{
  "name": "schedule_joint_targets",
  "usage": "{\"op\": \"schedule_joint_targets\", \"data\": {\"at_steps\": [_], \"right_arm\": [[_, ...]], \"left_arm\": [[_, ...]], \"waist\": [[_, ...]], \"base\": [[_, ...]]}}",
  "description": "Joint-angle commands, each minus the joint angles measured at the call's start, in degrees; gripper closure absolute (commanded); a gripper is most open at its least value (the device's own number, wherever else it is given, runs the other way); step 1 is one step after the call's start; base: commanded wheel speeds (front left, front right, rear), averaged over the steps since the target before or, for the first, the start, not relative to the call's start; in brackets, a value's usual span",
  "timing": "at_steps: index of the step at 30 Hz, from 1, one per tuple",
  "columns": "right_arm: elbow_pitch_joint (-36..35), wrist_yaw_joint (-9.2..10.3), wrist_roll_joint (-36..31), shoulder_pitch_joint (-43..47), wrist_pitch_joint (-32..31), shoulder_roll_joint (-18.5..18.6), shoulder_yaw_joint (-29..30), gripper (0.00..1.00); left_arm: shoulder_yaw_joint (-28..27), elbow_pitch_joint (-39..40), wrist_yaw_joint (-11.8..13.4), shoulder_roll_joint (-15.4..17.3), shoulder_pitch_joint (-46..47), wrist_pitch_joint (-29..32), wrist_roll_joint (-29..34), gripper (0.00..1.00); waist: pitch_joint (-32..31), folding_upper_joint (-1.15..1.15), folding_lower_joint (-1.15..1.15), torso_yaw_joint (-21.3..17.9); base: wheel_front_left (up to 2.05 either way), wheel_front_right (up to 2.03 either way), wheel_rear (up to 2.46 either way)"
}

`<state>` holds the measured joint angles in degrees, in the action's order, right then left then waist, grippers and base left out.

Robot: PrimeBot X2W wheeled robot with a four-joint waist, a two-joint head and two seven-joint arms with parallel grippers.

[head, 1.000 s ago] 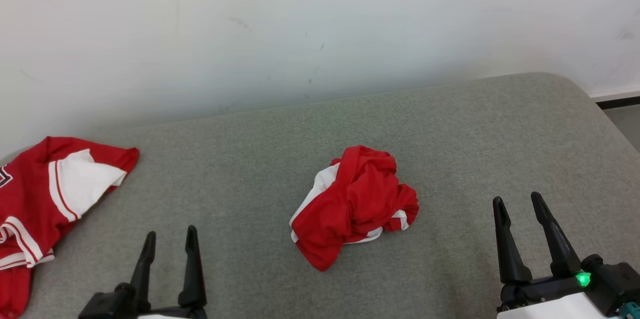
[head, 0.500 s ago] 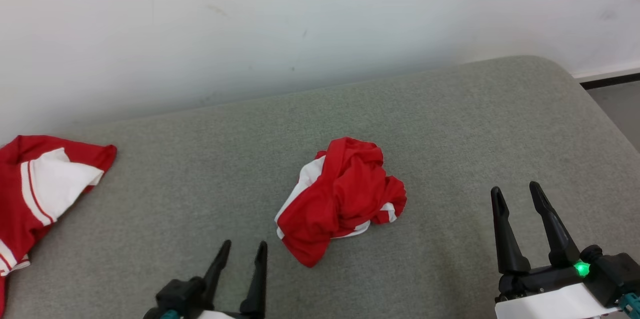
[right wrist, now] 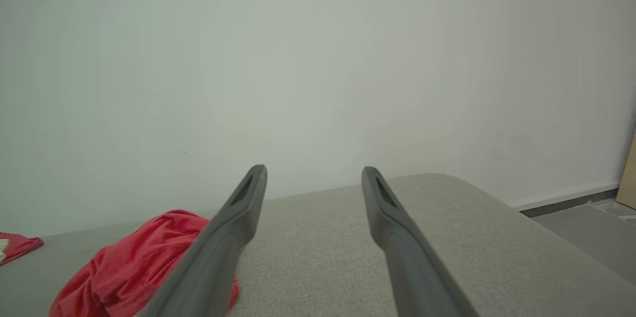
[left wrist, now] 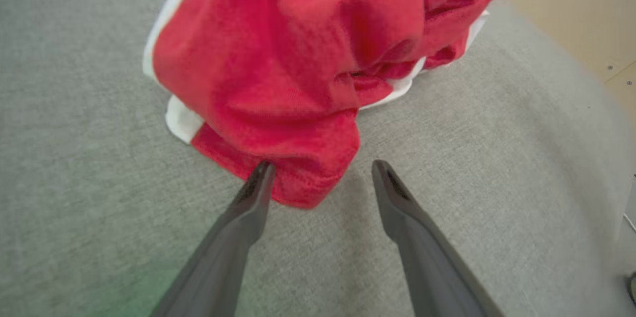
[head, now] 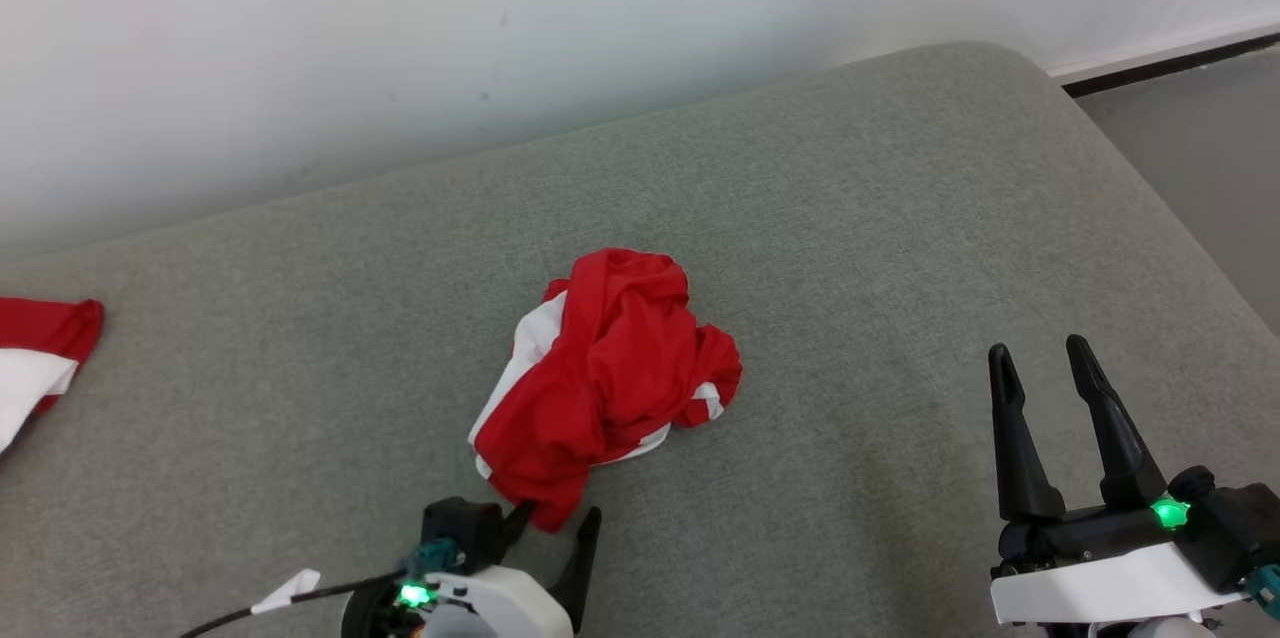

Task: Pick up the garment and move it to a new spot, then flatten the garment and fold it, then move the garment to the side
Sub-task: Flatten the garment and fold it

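A crumpled red garment with white panels (head: 610, 368) lies in the middle of a grey padded surface (head: 900, 218). My left gripper (head: 558, 518) is open at the garment's near corner. In the left wrist view the garment (left wrist: 298, 68) bunches just ahead of the left gripper (left wrist: 323, 168); the left fingertip touches the red hem and the right fingertip stands over bare fabric. My right gripper (head: 1037, 350) is open and holds nothing, well to the right of the garment. The right wrist view has the right gripper (right wrist: 314, 169) pointing at the wall, with the garment (right wrist: 134, 267) at lower left.
A second red and white garment (head: 35, 358) lies at the far left edge of the surface. A pale wall (head: 500, 38) runs along the back. The surface rounds off at the right, with grey floor (head: 1200, 148) beyond it.
The head camera has turned right, shifting the scene left. My left gripper has moved right and forward to the garment's near corner. The right gripper has barely moved; both stay open.
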<state>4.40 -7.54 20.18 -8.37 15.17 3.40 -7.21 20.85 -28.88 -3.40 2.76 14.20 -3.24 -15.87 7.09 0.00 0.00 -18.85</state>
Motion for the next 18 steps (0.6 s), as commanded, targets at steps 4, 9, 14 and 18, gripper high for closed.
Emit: {"op": "schedule_joint_targets", "data": {"at_steps": [4, 9, 14, 18], "right_arm": [[0.09, 0.10, 0.18, -0.84, -0.04, -0.22, 0.26, 0.00], [0.10, 0.10, 0.23, -0.46, -0.04, -0.38, 0.41, 0.00], [0.16, 0.10, 0.18, 0.15, -0.04, -0.46, 0.79, 0.00], [0.00, 0.10, -0.03, 0.32, -0.04, -0.45, 0.93, 0.00]], "left_arm": [[0.16, -1.70, 2.06, 0.43, 2.04, 4.23, 0.47, 0.00], [0.11, -0.19, 4.75, 0.53, 2.53, 8.33, 0.69, 0.49], [0.29, 3.61, 5.58, 1.42, 1.03, 10.70, 0.35, 1.00], [-0.48, 8.27, 6.03, 3.27, -0.25, 11.56, 0.03, 1.00]], "waist": [[0.70, 0.00, 0.00, -1.64], [0.59, 0.00, 0.00, -2.22], [0.10, 0.00, 0.00, -1.79], [-0.45, 0.00, 0.00, -1.03]], "base": [[0.00, 0.00, 0.00], [0.00, 0.00, 0.00], [0.00, 0.00, 0.00], [0.00, 0.00, 0.00]]}}
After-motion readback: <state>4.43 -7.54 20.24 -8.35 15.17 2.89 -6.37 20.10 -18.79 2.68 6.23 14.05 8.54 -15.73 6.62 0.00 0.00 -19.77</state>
